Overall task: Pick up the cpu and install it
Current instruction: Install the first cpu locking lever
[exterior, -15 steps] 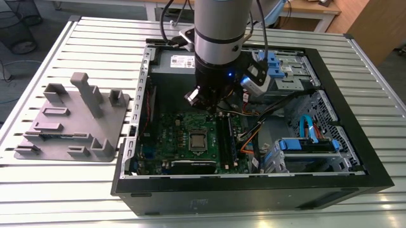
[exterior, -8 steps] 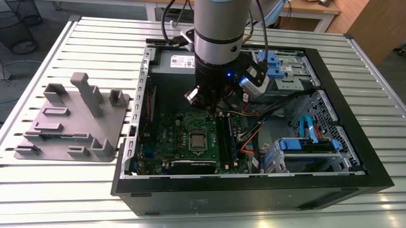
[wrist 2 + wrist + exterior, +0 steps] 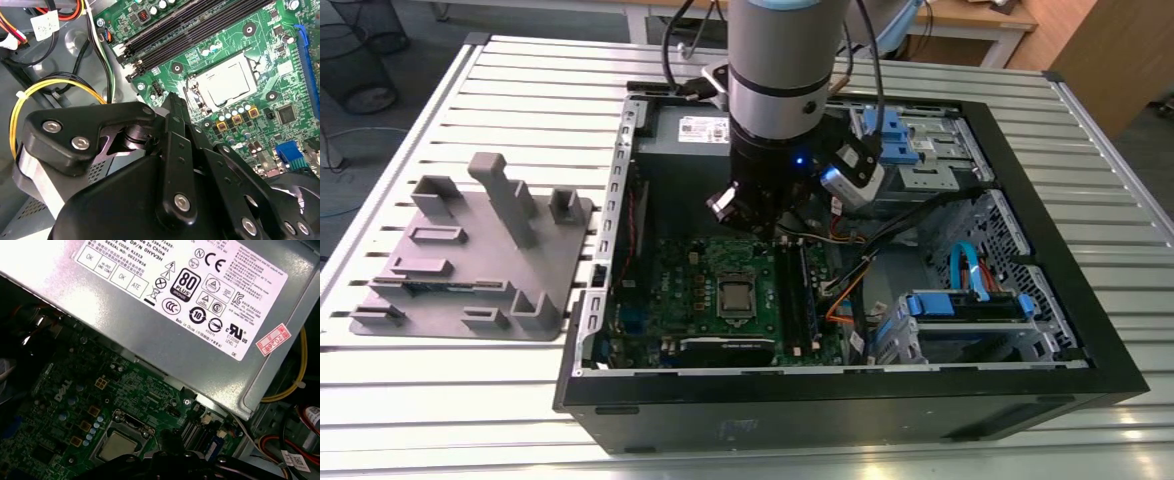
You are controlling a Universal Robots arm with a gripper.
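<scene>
While the arm hangs over the open computer case (image 3: 1067, 330) on the slatted metal table (image 3: 480, 420), the gripper (image 3: 175, 102) sits above the green circuit board (image 3: 220, 45), near the edge of the board that faces the power supply (image 3: 165, 305). In the second wrist view its black fingers (image 3: 176, 112) run together to a narrow tip with no gap showing between them and nothing visible in their grasp. The cpu (image 3: 227, 84) lies flat in the socket frame (image 3: 192, 92) on the board, its pale silvery top facing up, and the fingertips stand just beside that frame, apart from the chip. In the first wrist view the cpu (image 3: 116, 446) shows again as a pale square inside the metal rim, below the grey, label-covered power supply. In the exterior view the chip (image 3: 735, 296) sits near the middle of the board, with the dark memory slots (image 3: 790, 300) running along it on the exterior view's right. A bundle of yellow wires (image 3: 45, 92) loops beside the gripper's body in the second wrist view. On the table at the exterior view's left, close beside the case, stands the grey plastic tray (image 3: 467, 300) with its upright posts.
</scene>
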